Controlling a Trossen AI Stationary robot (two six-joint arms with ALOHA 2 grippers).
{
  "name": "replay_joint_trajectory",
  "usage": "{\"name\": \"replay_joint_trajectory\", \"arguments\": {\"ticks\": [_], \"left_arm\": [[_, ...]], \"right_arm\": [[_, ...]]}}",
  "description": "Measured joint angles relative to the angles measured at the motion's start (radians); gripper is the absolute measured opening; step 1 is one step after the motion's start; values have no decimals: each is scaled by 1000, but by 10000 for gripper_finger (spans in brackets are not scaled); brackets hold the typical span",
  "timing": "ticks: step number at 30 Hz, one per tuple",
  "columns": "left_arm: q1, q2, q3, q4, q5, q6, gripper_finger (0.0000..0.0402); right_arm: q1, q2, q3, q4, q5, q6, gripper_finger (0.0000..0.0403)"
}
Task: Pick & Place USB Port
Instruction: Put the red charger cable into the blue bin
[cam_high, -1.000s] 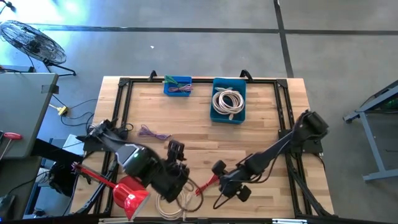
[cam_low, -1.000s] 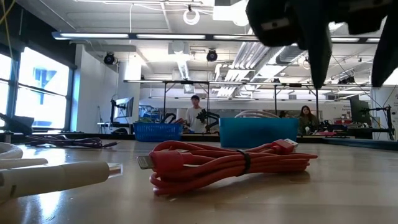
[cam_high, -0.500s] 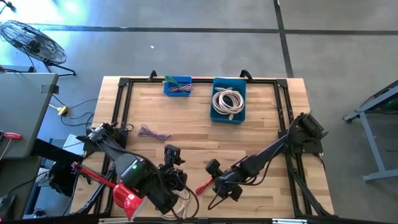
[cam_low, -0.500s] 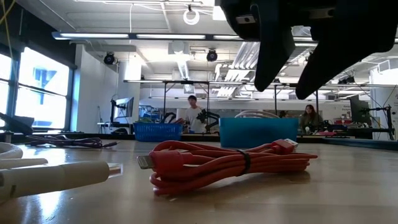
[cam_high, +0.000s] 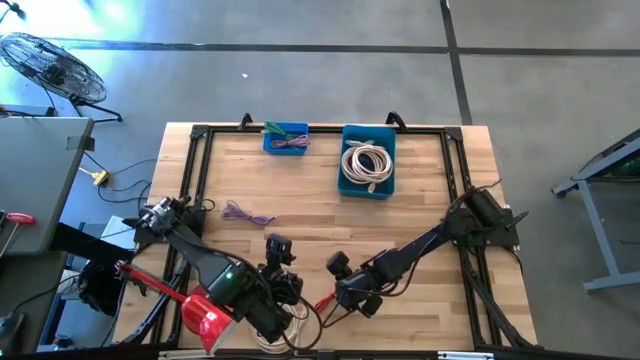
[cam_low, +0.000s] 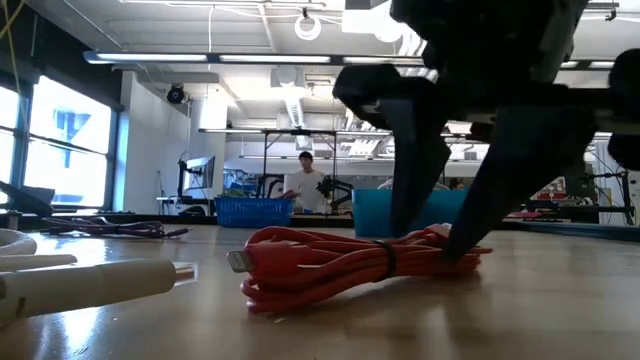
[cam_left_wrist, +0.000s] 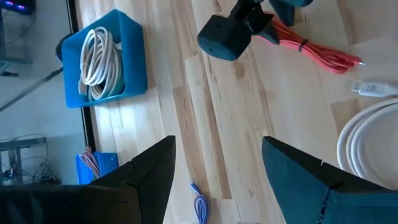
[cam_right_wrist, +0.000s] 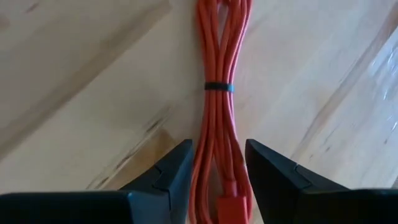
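The right gripper (cam_right_wrist: 214, 171) stands open around the bundled red USB cable (cam_right_wrist: 219, 93). It looks soft and light. Best to grab it near its black band (cam_right_wrist: 218, 86).

Fan (cam_high: 45, 62), red funnel(?) (cam_high: 210, 320) (floor-side).

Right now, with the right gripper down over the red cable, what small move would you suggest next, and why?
Probably close the right gripper. Its open fingers already stand on either side of the red cable, at the connector end, and the low view shows them down at the table. Closing should catch the bundle before any lift. The left gripper waits open nearby.
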Motion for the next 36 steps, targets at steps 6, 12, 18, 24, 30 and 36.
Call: {"name": "replay_joint_trajectory", "arguments": {"ticks": [6,12,18,24,30,36], "left_arm": [[4,0,0,2,-1,-4,231],[4,0,0,7,-1,-7,231],[3,0,0,3,-77,-16,231],[4,-1,-33,0,-291,-21,231],[4,-1,-52,2,-434,89,231],[8,-2,-45,5,-548,141,231]], "right_arm": [[-39,20,0,1,-6,2,140],[-84,50,4,-6,-42,16,123],[-89,52,3,4,13,-34,26],[-72,46,7,-8,182,-71,17],[-64,-43,6,-154,426,-87,17],[-52,-205,7,-252,572,-75,17]]}}
